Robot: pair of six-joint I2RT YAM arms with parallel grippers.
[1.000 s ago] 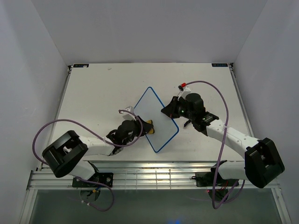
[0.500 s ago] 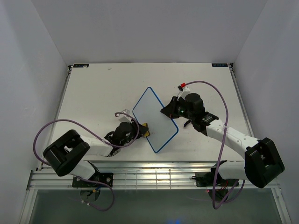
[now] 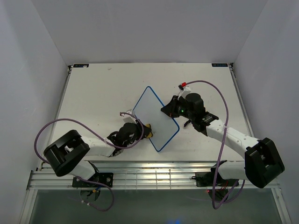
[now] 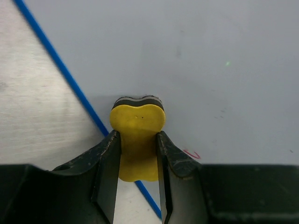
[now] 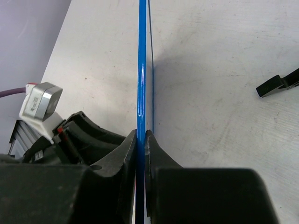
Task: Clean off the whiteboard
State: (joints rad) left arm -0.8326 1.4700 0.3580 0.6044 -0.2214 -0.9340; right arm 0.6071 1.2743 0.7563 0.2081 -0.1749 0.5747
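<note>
The whiteboard, white with a thin blue frame, lies tilted at the table's middle. My right gripper is shut on its right edge; in the right wrist view the blue frame runs edge-on between the closed jaws. My left gripper is shut on the small yellow peanut-shaped eraser, which shows in the top view at the board's lower left edge. In the left wrist view the eraser's dark pad presses on the white surface just inside the frame. A small red mark sits right of the eraser.
A small black foot piece lies on the table right of the board in the right wrist view. White walls enclose the table on three sides. The arms' purple cables loop over the near table edge.
My left gripper with the eraser slid a little left, then moved right again, staying at the board's lower left edge. The right gripper and board held still.
</note>
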